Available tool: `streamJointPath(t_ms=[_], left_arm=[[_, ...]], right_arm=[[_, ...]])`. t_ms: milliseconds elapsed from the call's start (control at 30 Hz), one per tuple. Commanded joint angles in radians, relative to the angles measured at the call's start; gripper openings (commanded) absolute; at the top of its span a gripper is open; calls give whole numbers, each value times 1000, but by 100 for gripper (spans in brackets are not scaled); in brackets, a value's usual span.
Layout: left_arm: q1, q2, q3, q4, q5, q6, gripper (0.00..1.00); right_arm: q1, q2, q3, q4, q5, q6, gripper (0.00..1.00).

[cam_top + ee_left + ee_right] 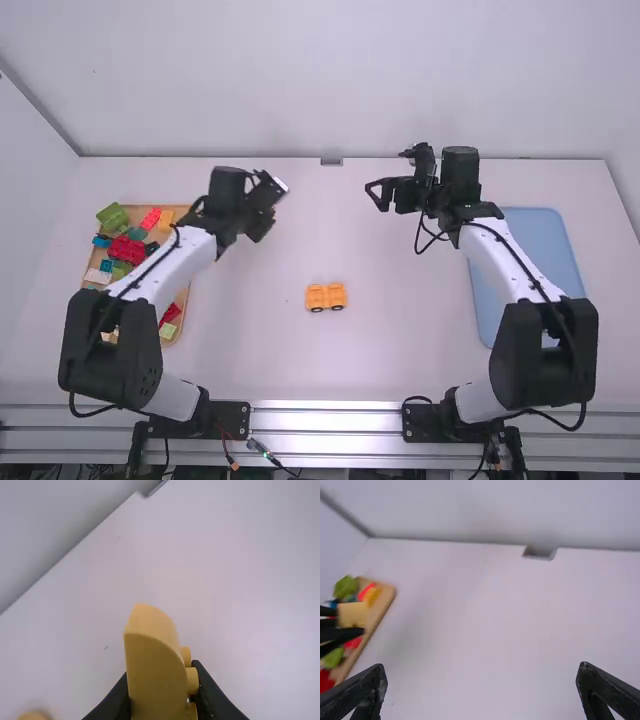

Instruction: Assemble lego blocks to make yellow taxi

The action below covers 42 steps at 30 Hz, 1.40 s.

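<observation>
Yellow bricks on black wheels formed the half-built taxi (326, 296), standing on the white table (400, 340). Attaching bodywork seemed the step in hand. Beyond the taxi to the left, the left end effector (161, 692) gripped a curved yellow block (152, 665), perhaps a bonnet; the right end effector (481, 680), beyond it to the right, was spread and unladen. Next called for passing the block to the right end effector. Left of the taxi lay the wooden tray (379, 611), right of it a blue board (550, 250), and well behind it a pale wall (350, 80).

the arms have white links, dark joints and thin black cables.
</observation>
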Motion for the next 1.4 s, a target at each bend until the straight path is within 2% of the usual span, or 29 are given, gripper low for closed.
streamJointPath(t_ms=[0,100,200,267,367,500,567,600,700,833,967,1067,1200,1367], left_arm=[[-89,-46,-79,58,-89,-69,1],[-157,-62,-119,128,-81,-141,2],[-193,-71,-124,125,17,-189,2],[-198,-71,-125,125,47,-203,2],[-196,-71,-125,126,58,-243,2],[-200,-71,-125,133,50,-243,2],[-203,-71,-132,147,49,-244,2],[-206,-71,-134,153,45,-244,2],[-241,-71,-207,313,-46,-284,2],[-250,-71,-278,457,20,-301,1],[-245,-71,-285,472,61,-314,2],[-251,-71,-286,503,62,-315,2],[-259,-71,-286,528,68,-333,2],[-264,-71,-286,526,69,-330,2]], right_arm=[[2,45,22,2,-169,-30,99],[1,76,22,2,-224,-34,100],[18,114,13,-13,-368,-203,90],[27,120,-2,-5,-413,-258,88],[34,120,-72,98,-460,-281,89],[33,120,-186,348,-480,-139,93],[35,120,-268,556,-480,9,95],[35,120,-281,587,-480,30,95],[34,120,-396,895,-474,223,98],[39,120,-466,1104,-473,353,100],[66,120,-474,1128,-461,365,99],[101,120,-443,987,-382,326,96],[132,120,-408,899,-362,281,93],[159,120,-402,916,-357,297,86]])
